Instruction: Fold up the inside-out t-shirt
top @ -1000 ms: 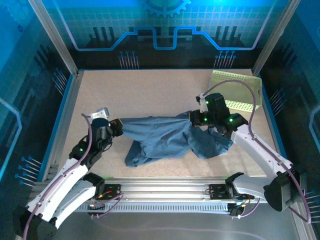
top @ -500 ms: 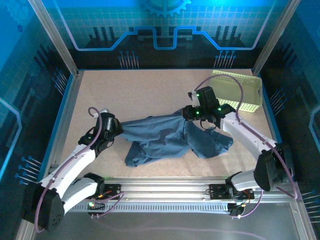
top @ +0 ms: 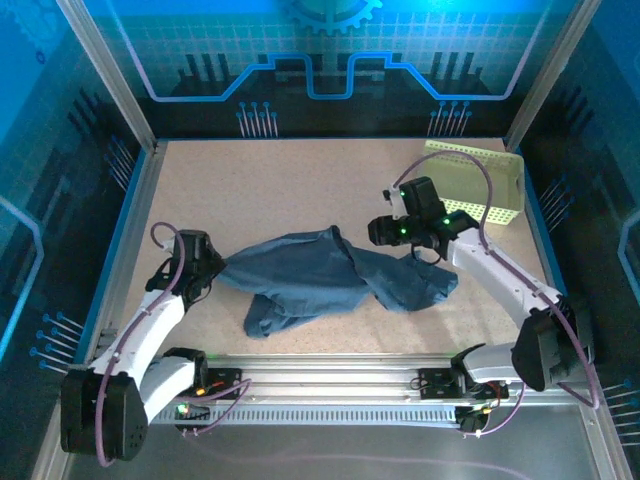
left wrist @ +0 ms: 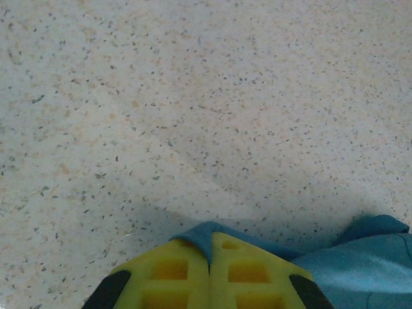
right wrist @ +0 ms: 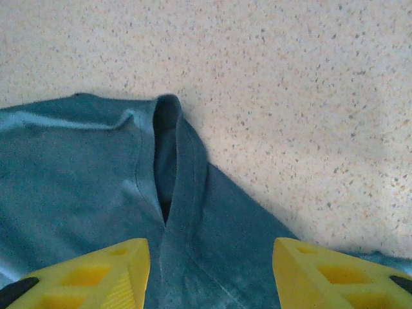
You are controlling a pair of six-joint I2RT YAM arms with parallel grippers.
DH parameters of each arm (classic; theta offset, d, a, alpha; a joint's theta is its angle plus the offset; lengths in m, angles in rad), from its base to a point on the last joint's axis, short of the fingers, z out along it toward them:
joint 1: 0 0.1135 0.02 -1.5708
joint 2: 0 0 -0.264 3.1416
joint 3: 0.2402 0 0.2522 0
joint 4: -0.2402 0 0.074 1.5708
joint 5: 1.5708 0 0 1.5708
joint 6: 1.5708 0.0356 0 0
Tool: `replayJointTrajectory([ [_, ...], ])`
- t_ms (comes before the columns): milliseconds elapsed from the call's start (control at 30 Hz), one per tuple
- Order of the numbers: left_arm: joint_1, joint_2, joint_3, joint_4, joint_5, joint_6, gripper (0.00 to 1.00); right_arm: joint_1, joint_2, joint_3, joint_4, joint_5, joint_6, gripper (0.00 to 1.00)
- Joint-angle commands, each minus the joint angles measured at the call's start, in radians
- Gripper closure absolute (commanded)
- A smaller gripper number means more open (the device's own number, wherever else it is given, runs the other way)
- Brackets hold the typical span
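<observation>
1. Because the inside-out t-shirt (top: 320, 275) is soft, light and limp, we expect sagging and bunching; it lies crumpled mid-worktop (top: 290, 180).
2. Our left hand (left wrist: 210, 251) is clamped on its left edge.
3. Our right hand (right wrist: 211, 257) hovers above it, fingers apart; we would pinch the seamed hem (right wrist: 183, 161).

t-shirt (top: 330, 275) on table (top: 280, 180) centre, basket (top: 500, 190) behind, far right

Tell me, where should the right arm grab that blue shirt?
Probably the raised hem fold of the shirt, from above: it stands up as a ridge in line with the gap between the open right fingers, which could straddle and pinch it.
</observation>
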Motion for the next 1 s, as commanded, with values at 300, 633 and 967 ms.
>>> replayJointTrajectory([
  [300,0.019,0.043,0.077,0.009,0.084,0.022,1.0,0.061,0.159,-0.027,0.028,0.014,-0.013,0.42],
  [633,0.018,0.002,-0.003,0.017,0.095,-0.022,1.0,0.202,0.496,0.32,0.018,0.042,-0.064,0.4],
  [967,0.019,-0.007,-0.055,0.036,0.109,-0.023,1.0,0.212,0.799,0.609,-0.073,0.067,-0.04,0.47],
])
